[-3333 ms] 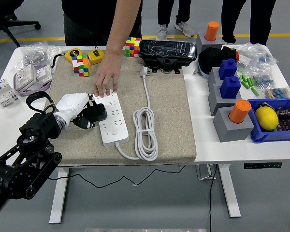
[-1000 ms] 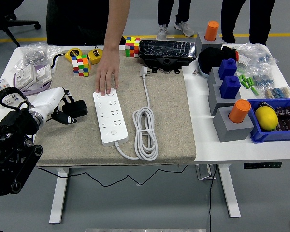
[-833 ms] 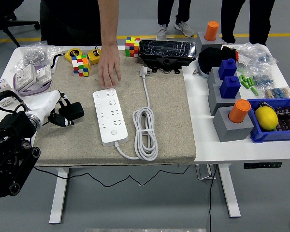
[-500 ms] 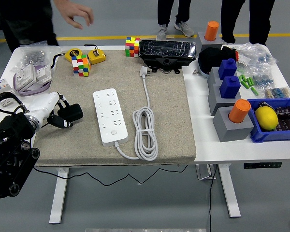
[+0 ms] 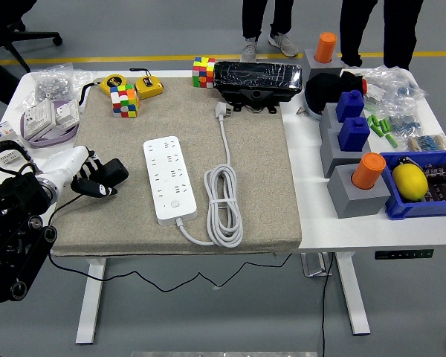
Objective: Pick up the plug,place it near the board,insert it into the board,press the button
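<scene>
the left robot hand [image 5: 78, 172] sits at the left edge of the beige mat [image 5: 253, 178], its black fingers closed around the black plug [image 5: 108, 175]. it carries the plug just above the mat, well left of the white power strip [image 5: 169, 178], likely so the plug can be brought in beside the board before insertion. the plug is a chunky black adapter block with a thin dark cable trailing down off the worktop [image 5: 357, 223] edge. the strip lies lengthwise with its sockets facing up and its button near the close end, open to a push from above. its own white cord [image 5: 223, 201] is coiled just to the right, clear of the sockets. the right robot hand is not in view.
</scene>
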`<state>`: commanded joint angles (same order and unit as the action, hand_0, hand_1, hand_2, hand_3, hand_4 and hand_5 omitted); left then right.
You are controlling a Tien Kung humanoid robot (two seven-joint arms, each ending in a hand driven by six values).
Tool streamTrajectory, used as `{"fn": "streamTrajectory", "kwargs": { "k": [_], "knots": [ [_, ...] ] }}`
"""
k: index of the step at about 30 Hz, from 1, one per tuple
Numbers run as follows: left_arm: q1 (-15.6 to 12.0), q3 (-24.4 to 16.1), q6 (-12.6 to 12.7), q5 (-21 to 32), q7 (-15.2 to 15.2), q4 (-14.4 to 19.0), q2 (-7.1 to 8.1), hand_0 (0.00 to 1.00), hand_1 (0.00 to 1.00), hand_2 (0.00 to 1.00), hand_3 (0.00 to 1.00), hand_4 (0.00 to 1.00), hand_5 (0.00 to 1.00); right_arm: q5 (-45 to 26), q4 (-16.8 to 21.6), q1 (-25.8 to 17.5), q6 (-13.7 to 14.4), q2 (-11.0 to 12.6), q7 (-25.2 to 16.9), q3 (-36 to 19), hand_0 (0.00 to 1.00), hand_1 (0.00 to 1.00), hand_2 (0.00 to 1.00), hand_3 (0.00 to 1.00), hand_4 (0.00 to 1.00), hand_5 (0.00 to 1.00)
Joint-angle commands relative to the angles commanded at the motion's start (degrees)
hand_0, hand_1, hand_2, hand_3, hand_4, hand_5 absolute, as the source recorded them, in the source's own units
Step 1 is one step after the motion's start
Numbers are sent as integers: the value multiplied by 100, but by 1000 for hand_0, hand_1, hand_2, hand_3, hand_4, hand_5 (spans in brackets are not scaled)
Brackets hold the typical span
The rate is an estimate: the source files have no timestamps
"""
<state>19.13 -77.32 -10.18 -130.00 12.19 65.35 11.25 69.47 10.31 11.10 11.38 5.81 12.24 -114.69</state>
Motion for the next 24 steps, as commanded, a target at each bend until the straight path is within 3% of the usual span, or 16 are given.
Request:
{"fn": "streamTrajectory", "kwargs": {
  "k": [8, 10, 15, 16, 21, 22, 24],
  "knots": [
    [1, -26, -171, 0, 71, 132, 37, 539, 684, 674, 593, 946, 340, -15, 0, 3, 2, 7, -4, 9, 784, 693, 710, 758, 998, 998],
    [0, -46, -179, 0, 71, 165, 41, 586, 722, 720, 630, 973, 372, -17, 0, 3, 0, 8, -1, 10, 785, 693, 710, 758, 998, 998],
    [-46, -153, -99, 0, -33, 345, 34, 586, 722, 720, 630, 973, 372, -22, 0, 5, -4, 4, -1, 14, 785, 693, 710, 758, 998, 998],
    [-78, -198, -11, 0, -104, 419, 24, 715, 801, 781, 754, 998, 501, -19, 0, 1, -5, -1, -2, 9, 784, 693, 710, 758, 998, 998],
    [-229, -358, 510, 76, -365, 657, -43, 715, 801, 781, 754, 998, 501, -2, 0, -16, -7, -26, -10, -5, 784, 693, 710, 758, 998, 998],
    [-275, -411, 654, 178, -469, 680, -77, 816, 926, 940, 845, 998, 590, 8, 0, -21, -10, -35, -11, -9, 784, 692, 710, 758, 998, 998],
    [-384, -518, 1037, 495, -724, 721, -163, 816, 926, 940, 845, 998, 590, 18, 0, -28, -13, -52, -11, -9, 784, 692, 710, 758, 998, 998]
  ]
}}
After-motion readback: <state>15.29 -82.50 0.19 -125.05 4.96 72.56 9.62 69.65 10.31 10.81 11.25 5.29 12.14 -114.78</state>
